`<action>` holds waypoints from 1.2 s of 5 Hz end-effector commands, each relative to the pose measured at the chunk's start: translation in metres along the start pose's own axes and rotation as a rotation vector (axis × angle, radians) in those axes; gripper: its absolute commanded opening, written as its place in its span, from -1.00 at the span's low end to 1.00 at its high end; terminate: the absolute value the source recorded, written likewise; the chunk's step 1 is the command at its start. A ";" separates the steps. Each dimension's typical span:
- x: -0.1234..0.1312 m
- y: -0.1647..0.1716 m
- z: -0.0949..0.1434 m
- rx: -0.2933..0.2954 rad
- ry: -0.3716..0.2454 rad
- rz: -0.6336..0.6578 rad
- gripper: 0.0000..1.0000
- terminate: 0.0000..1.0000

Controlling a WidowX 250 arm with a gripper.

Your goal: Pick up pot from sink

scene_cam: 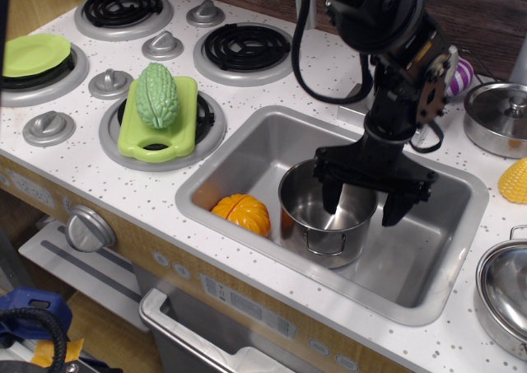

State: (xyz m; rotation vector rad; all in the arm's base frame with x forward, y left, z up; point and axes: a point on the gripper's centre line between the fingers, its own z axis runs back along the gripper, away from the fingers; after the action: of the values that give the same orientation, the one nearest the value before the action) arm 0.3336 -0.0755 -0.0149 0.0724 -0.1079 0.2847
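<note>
The pot (317,225) is a small shiny lidless steel cylinder with wire loop handles. It stands upright in the grey sink (239,155), right of an orange toy pumpkin (241,212). My black gripper (361,203) is open and straddles the pot's right wall. Its left finger (332,196) reaches down inside the pot, and its right finger (392,207) hangs outside the wall. The jaws stand wide apart and do not squeeze the rim.
A green bumpy vegetable (156,95) lies on a green cutting board (185,114) on a burner, left of the sink. A green plate (33,54) is far left. A lidded steel pot (498,118), a yellow corn (515,181) and a glass-lidded pan (505,286) stand at the right.
</note>
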 end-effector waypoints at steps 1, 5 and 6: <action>-0.002 -0.006 -0.001 -0.067 -0.054 0.022 1.00 -1.00; 0.007 -0.003 0.004 -0.139 -0.044 0.038 -1.00 -1.00; 0.009 -0.009 0.021 -0.049 -0.080 -0.009 -1.00 -1.00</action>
State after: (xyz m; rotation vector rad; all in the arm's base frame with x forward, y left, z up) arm 0.3319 -0.0824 -0.0097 0.1366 -0.1036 0.2273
